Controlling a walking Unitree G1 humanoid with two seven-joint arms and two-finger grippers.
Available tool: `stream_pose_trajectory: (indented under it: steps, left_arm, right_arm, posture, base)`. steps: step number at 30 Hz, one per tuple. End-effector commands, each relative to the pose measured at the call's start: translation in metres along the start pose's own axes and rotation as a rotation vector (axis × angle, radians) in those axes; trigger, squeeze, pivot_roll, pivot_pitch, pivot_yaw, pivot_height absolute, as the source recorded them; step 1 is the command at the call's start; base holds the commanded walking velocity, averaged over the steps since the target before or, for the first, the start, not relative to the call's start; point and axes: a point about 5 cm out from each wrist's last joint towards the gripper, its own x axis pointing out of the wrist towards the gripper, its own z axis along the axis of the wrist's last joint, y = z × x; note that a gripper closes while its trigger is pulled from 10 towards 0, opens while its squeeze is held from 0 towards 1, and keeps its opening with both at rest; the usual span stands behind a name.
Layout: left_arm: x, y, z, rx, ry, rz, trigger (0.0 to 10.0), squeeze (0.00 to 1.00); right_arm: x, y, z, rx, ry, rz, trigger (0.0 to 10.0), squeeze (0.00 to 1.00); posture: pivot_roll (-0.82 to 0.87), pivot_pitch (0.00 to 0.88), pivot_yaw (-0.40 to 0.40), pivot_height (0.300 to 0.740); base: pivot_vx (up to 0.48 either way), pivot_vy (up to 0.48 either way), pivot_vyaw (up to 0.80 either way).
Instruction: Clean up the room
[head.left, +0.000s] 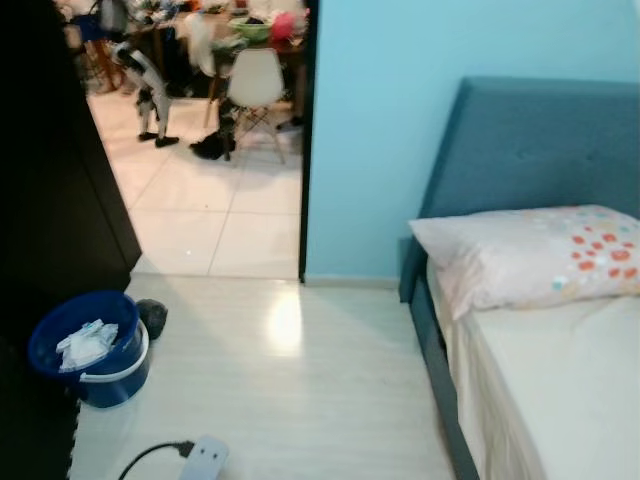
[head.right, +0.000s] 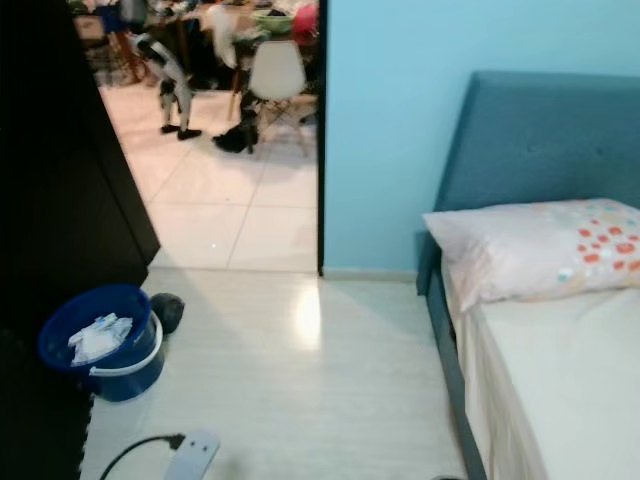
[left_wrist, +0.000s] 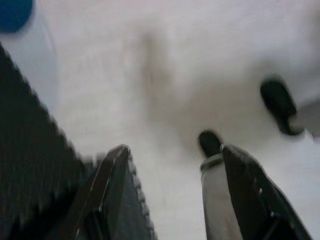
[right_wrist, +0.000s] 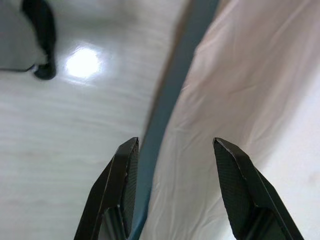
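A blue bucket (head.left: 88, 347) stuffed with crumpled paper (head.left: 86, 343) stands on the pale floor (head.left: 300, 400) against the dark cupboard (head.left: 50, 200), a small dark lump (head.left: 152, 317) touching its far side. A white part of the robot shows at the view's near edge. The left gripper (left_wrist: 172, 162) hangs over the floor, jaws wide. The right gripper (right_wrist: 175, 150) (jaws also wide) hangs over the edge of the bed (head.left: 560, 390), where a spotted pillow (head.left: 535, 255) rests.

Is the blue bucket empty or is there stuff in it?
Not empty. The blue bucket stands upright on the floor with crumpled white paper inside it. How deep the pile goes, the pictures cannot tell.
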Motion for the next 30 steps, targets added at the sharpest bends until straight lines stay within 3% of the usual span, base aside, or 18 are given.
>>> stream_pose_trajectory:
  steps: [1, 30]
  left_arm:
    - [-0.001, -0.003, -0.017, -0.011, 0.055, -0.009, 10.0, 0.0]
    - [-0.001, -0.005, -0.016, -0.016, 0.054, -0.021, 10.0, 0.0]
  right_arm:
    - [0.0, 0.007, -0.002, 0.003, 0.001, 0.022, 10.0, 0.0]
    - [0.0, 0.008, 0.007, -0.005, -0.012, 0.03, 10.0, 0.0]
  posture:
    - [-0.09, 0.0, -0.022, 0.74]
    - [-0.08, 0.0, -0.024, 0.74]
  base:
    - [0.0, 0.0, -0.76]
    - [0.0, 0.0, -0.76]
